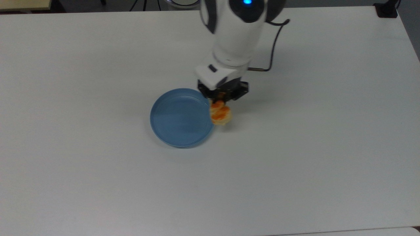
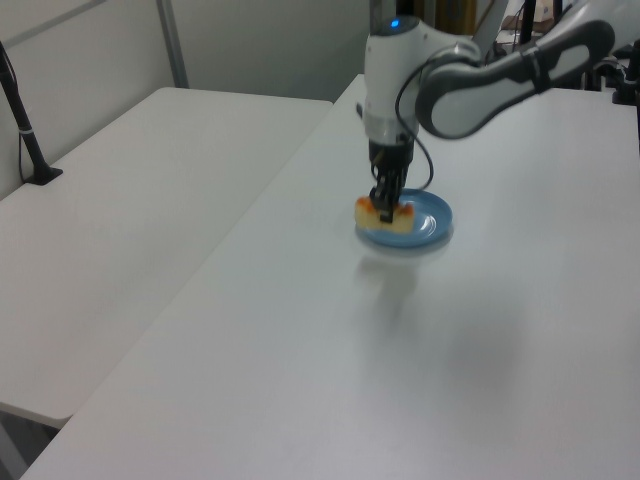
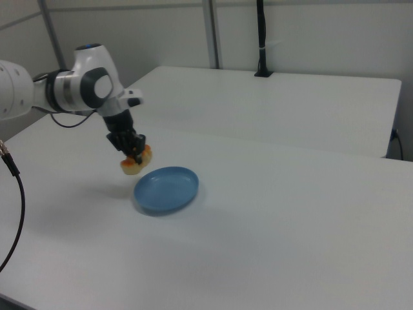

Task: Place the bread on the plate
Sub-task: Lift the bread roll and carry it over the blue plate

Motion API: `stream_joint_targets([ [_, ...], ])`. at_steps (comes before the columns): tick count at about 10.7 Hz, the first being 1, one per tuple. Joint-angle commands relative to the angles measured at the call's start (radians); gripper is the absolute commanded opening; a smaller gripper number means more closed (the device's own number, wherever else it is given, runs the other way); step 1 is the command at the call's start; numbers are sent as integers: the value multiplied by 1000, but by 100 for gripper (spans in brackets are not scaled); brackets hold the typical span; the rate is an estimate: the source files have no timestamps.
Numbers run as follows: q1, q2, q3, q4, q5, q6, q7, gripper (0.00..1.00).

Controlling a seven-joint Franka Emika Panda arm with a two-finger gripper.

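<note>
- The gripper (image 1: 220, 98) pinches the bread (image 1: 220, 113), and it's up off the white table (image 1: 295, 164).
- In the top view the loaf hangs over the right rim of the blue plate (image 1: 178, 118).
- Bare tabletop spreads wide on every side of the plate, nothing crowding it.

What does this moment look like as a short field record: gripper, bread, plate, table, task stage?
gripper: jaws shut on the bread, above the plate's rim at the top view's right
bread: held off the table, hanging below the gripper
plate: blue, round, nothing lying in it, flat on the table
table: white
task stage: bread lifted and at the plate's edge, not yet set down
</note>
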Motion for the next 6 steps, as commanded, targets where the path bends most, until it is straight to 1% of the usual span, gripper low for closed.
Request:
stream_joint_targets([
  [1,-89,-27,4,-56,-47,-14,-92,27],
  [2,-112,-25,6,-74,-61,-5,-93,28],
  [4,-123,11,6,-79,-62,30,-90,30],
  [5,-128,30,6,-78,-64,66,-90,38],
  [6,-139,36,6,-78,-64,86,-86,55],
])
